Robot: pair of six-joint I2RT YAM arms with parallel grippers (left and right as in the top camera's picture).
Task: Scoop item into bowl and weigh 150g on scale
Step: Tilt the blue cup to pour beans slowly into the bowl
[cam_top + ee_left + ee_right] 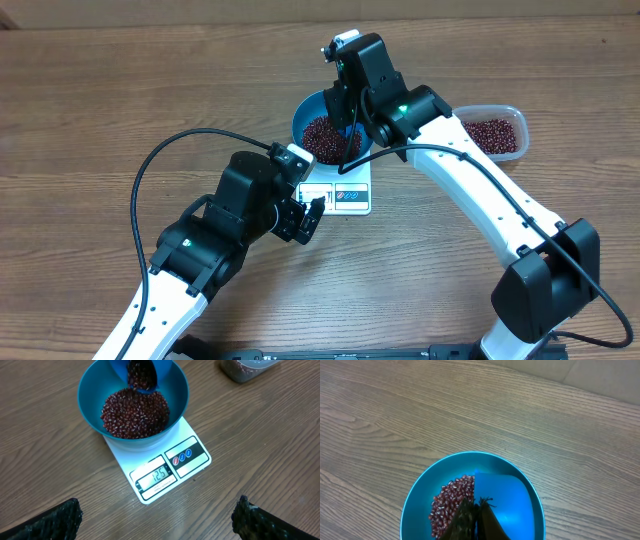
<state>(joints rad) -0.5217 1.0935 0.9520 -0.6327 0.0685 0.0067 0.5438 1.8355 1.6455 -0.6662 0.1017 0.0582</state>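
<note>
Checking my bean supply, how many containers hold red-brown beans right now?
3: the round bright blue bowl on the white square scale, the small blue scoop tipped over it, and the clear rectangular plastic tub farther right.

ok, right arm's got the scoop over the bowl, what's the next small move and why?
Probably tip the scoop a little further with the right gripper, slowly. It is tilted over the bowl with beans left in it, and the scale display appears to read about 125, short of 150. A trickle avoids overshooting.
</note>
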